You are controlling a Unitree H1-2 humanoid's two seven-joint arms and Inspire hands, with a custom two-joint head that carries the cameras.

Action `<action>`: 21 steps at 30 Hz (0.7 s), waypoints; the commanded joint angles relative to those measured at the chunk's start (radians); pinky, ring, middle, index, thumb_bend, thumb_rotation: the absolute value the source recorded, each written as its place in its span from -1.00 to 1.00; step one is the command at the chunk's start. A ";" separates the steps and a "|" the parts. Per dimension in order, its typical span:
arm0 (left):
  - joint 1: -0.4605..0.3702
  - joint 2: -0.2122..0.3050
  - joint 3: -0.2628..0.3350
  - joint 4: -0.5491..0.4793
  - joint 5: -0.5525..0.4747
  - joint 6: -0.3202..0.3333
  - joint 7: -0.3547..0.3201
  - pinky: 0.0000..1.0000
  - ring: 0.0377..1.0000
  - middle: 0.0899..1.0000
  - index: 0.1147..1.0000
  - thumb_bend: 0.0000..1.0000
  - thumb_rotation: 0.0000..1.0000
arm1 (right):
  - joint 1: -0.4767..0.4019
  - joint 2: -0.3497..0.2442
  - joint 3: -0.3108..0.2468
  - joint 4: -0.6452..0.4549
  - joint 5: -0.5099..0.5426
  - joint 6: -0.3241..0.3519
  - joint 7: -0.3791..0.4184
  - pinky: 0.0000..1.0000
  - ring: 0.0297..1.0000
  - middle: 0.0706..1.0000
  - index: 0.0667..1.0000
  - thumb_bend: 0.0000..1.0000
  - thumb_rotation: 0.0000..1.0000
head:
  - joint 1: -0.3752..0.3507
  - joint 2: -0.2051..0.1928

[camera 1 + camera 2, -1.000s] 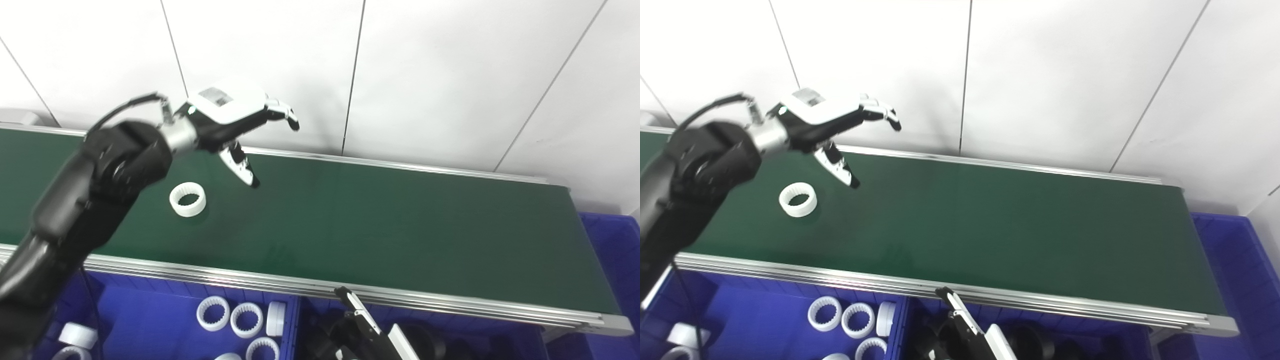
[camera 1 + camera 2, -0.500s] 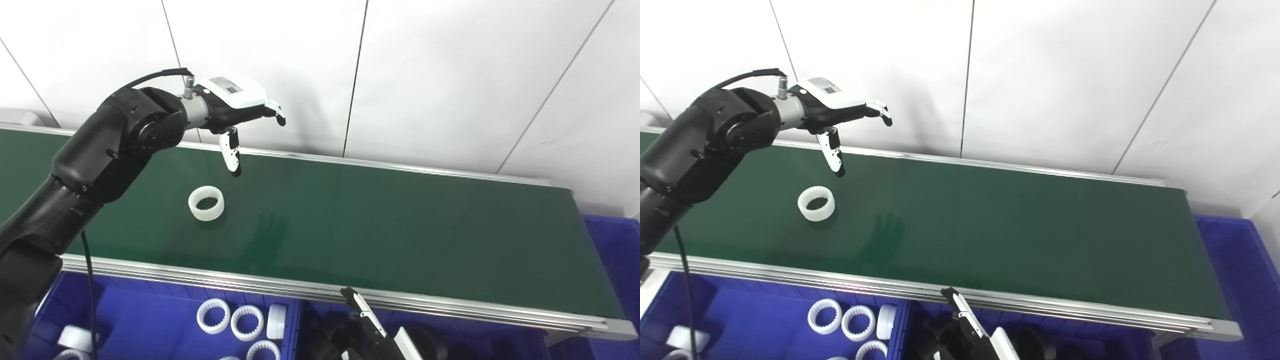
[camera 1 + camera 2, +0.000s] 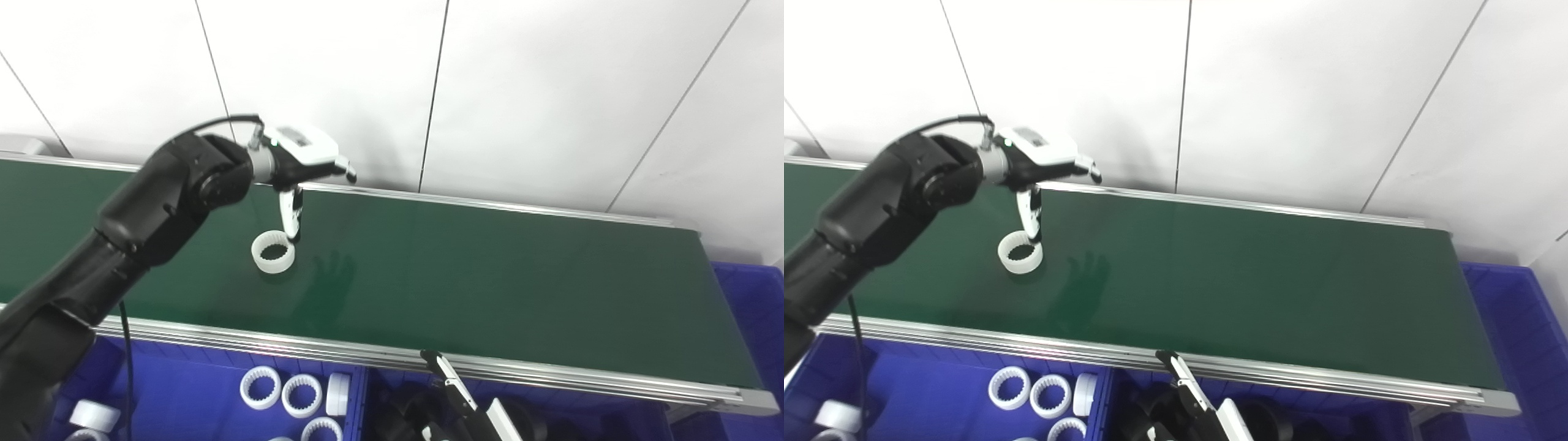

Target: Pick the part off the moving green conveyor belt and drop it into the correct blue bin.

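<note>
White toothed ring (image 3: pixel 273 252) on green conveyor belt (image 3: pixel 490 269), ~9 o'clock of frame | we judge it light, stiff, slick plastic; grip across rim w/ thumb inside bore | left hand (image 3: pixel 298 165) above it, fingers spread, holding nothing | right hand (image 3: pixel 465 407) at 6 o'clock, finger state cannot tell | blue bin (image 3: pixel 184 398) w/ matching rings at 7 o'clock; white panel wall behind.

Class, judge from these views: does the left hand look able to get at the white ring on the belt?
Probably yes: the left hand hangs open just above the white ring, nothing lying between them.
</note>
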 commanded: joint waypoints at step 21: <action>0.011 -0.056 -0.038 0.136 0.013 0.081 0.048 0.20 0.64 0.96 0.91 1.00 -0.72 | 0.009 0.001 -0.009 -0.066 0.022 -0.017 0.004 0.75 0.90 0.99 0.95 -0.26 0.82 | -0.017 0.026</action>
